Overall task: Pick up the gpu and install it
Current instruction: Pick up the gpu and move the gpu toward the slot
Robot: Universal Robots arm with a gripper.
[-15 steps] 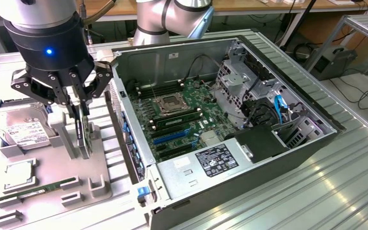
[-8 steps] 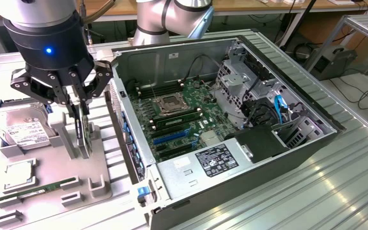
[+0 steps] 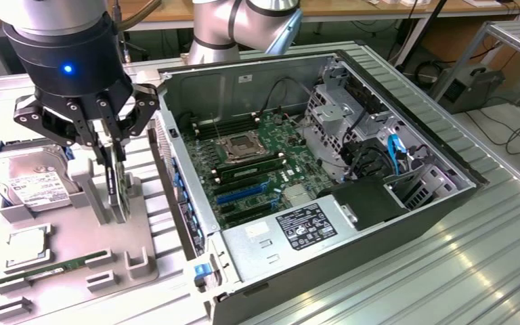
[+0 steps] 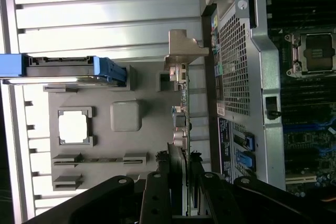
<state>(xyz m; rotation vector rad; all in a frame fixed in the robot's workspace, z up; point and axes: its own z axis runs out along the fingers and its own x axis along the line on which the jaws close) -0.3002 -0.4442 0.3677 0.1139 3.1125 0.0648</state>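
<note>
The gpu [image 3: 116,193] is a thin black card standing on edge in a slot of the grey parts holder [image 3: 143,237], at the exterior view's left beside the open computer case [image 3: 351,223]. My gripper [image 3: 113,159] hangs straight above it, its fingers pressed to both faces of the card's upper edge. In the wrist view the gpu [image 4: 180,114] runs edge-on away from the gripper [image 4: 181,166], with its silver end bracket [image 4: 184,51] at the far end. The motherboard [image 3: 251,169] lies exposed inside the case, with blue expansion slots [image 3: 242,194].
On the holder a silver hard drive [image 3: 25,179] sits in a blue carrier [image 4: 110,69], with a CPU [image 3: 27,244] and a green RAM stick [image 3: 52,267] nearer the front. The case's perforated rear panel [image 4: 236,66] stands close beside the gpu. Ribbed metal table [image 3: 459,271] surrounds everything.
</note>
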